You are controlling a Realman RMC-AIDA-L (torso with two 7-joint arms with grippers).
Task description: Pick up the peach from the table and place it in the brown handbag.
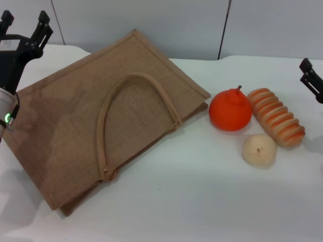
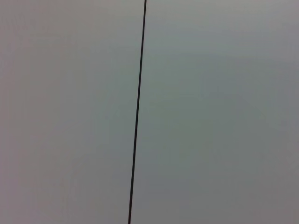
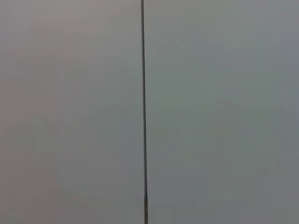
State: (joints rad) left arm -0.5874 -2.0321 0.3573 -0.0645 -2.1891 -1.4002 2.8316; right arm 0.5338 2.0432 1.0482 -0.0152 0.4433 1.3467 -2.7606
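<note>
The brown handbag [image 1: 101,116] lies flat on the white table at the left and middle, its looped handles [image 1: 133,80] resting on top. No pink peach shows in any view. My left gripper [image 1: 24,22] is raised at the far left, above the bag's back left corner, open and empty. My right gripper [image 1: 312,78] is raised at the right edge, behind and to the right of the fruits, and is partly cut off. Both wrist views show only a grey wall with a dark seam.
To the right of the bag lie an orange fruit with a stem [image 1: 230,111], a striped orange-and-cream ridged item [image 1: 276,117] and a pale beige round fruit [image 1: 259,149]. White table [image 1: 202,201] stretches in front. A grey panelled wall stands behind.
</note>
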